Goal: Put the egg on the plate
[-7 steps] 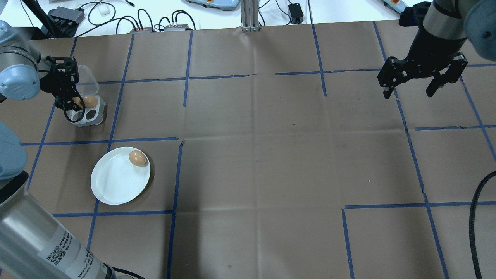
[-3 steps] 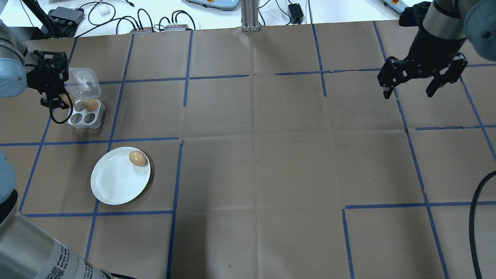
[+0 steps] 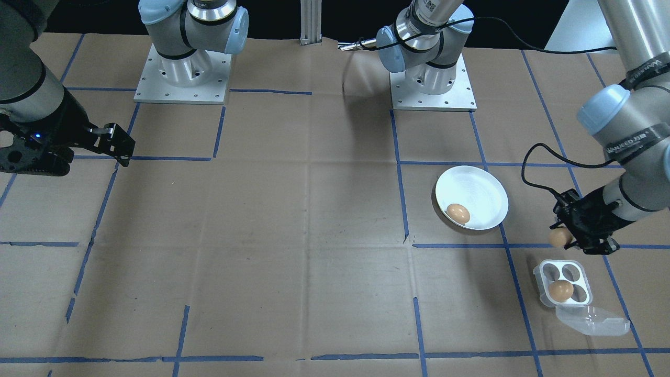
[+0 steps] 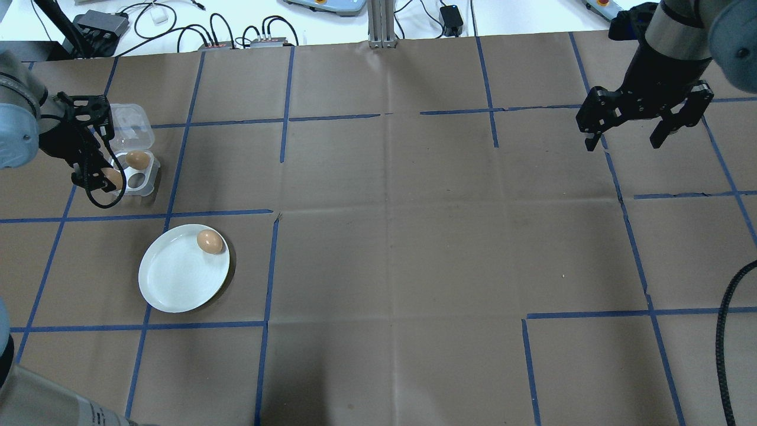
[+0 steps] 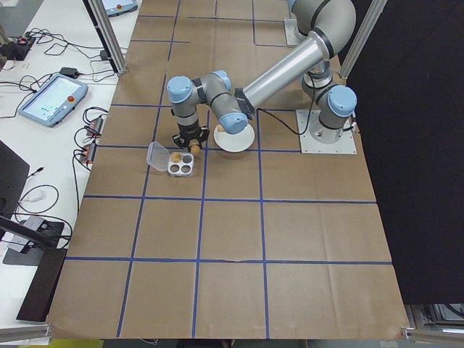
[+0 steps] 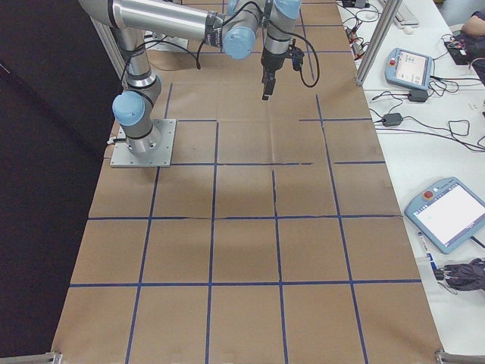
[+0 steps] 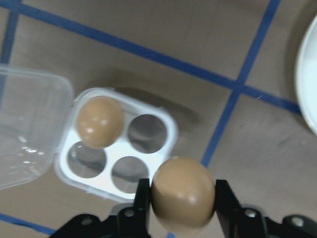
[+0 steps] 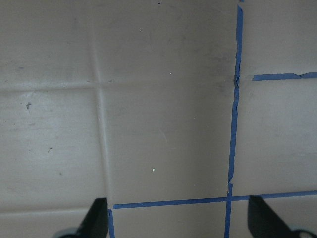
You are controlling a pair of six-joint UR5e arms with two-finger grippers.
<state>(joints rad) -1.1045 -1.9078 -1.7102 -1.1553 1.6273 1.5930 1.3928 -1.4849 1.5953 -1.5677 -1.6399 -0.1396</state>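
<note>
Above the small clear egg carton [image 3: 563, 283], the left tool [image 3: 568, 238] pinches a brown egg [image 7: 183, 192] between its two fingers. That held egg hangs in the air, just off the carton's edge, on the side toward the plate. One more egg [image 4: 137, 159] sits in a carton cup, and the other three cups are bare. Nearby, the white plate [image 4: 171, 281] lies flat on the worktop [image 4: 390, 236] with another egg [image 4: 209, 241] by its rim. Far across the worktop, the right tool [image 4: 627, 141] hangs with fingers spread, holding nothing.
</note>
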